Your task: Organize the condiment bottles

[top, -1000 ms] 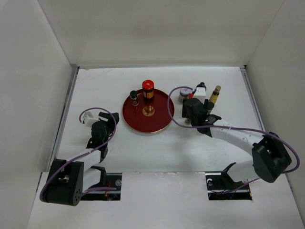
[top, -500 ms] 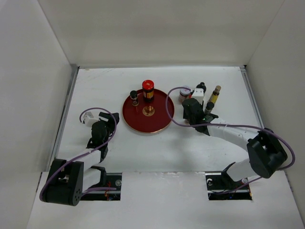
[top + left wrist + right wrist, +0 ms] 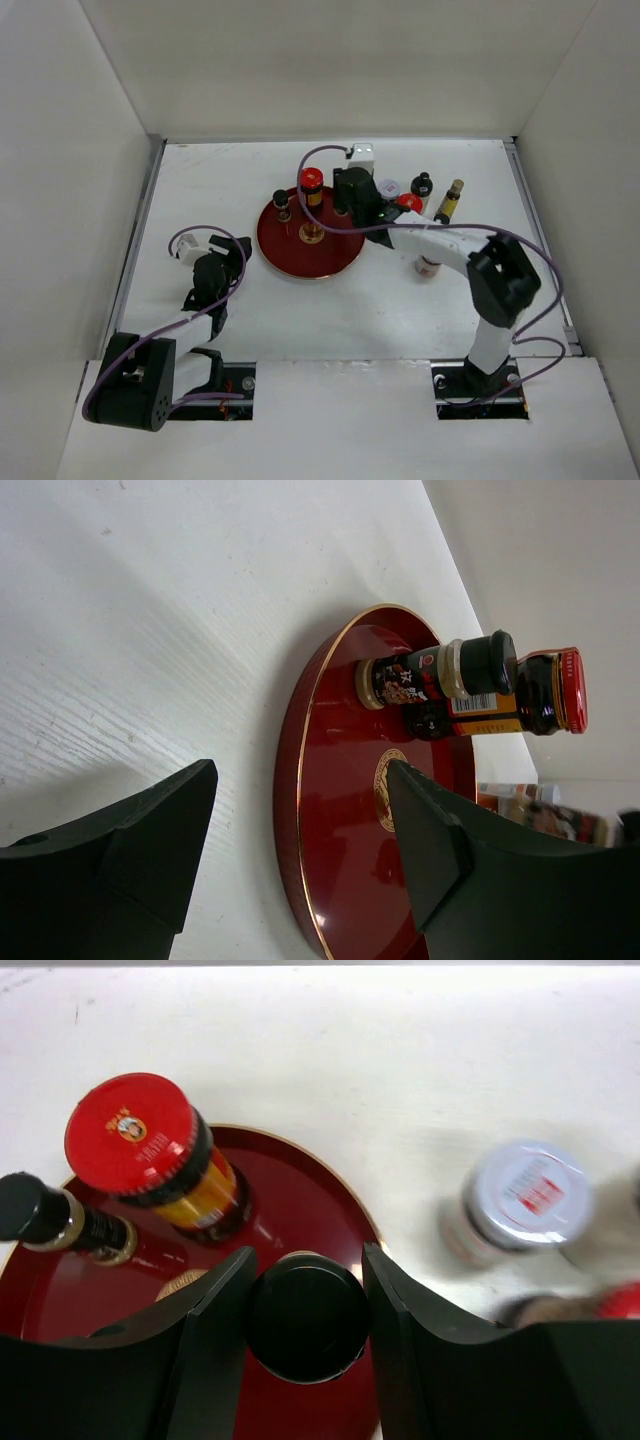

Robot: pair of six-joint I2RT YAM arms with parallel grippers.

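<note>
My right gripper is shut on a black-capped dark bottle over the right part of the round red tray; whether the bottle touches the tray I cannot tell. On the tray stand a red-capped amber bottle and a small black-capped bottle. Right of the tray on the table are a lilac-lidded jar, a red-capped one, a black-capped bottle and a slim yellow bottle. My left gripper is open and empty, left of the tray.
Another small bottle stands on the table beside my right forearm. White walls enclose the table on the left, back and right. The purple cable of the right arm loops over the tray's back edge.
The right gripper closed on the black-capped bottle among the group at the right and swung left with it to over the tray. The left arm has not moved.
</note>
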